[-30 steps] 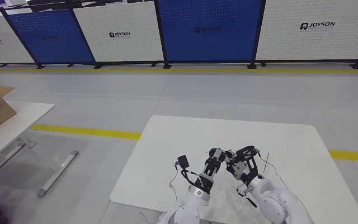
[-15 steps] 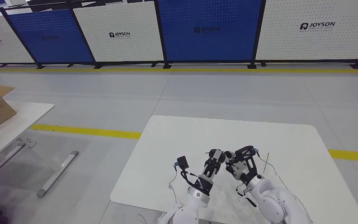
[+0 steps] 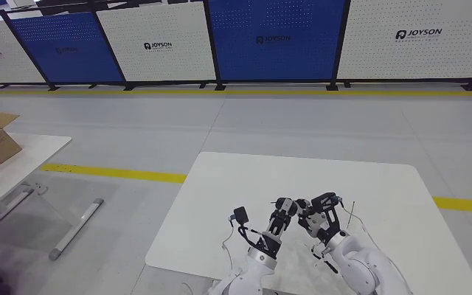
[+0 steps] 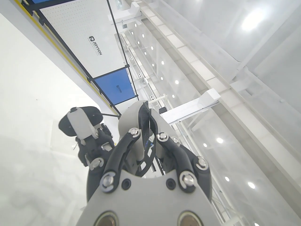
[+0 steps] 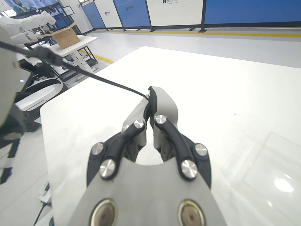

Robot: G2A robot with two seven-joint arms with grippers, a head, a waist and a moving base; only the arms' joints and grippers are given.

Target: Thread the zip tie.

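Threading stage: judged mid-task; the strap is gripped and strung between the two arms, but whether its tail sits through the head cannot be told.
Zip tie: thin black plastic zip tie (image 5: 94, 76), held in the air above the white rectangular table (image 5: 211, 83), touching nothing on it.
Long axis: runs straight and taut from the right gripper (image 5: 150, 102) away toward the left gripper (image 4: 145, 116).
Head: a thicker black block (image 5: 48, 56) sits on the strap, far nearer the left arm's end than the right's.
Right gripper: jaws pinched tight on one end of the strap at the very fingertips.
Left gripper: jaws pressed together; what lies between the pads cannot be made out.
Key relation: the block lies out along the strap from the right gripper, just beside the left one, so the left arm is the nearer for any feeding.
Arm pose: both arms bent inward over the table's near edge, grippers close together; the left points slightly upward, the right roughly level.
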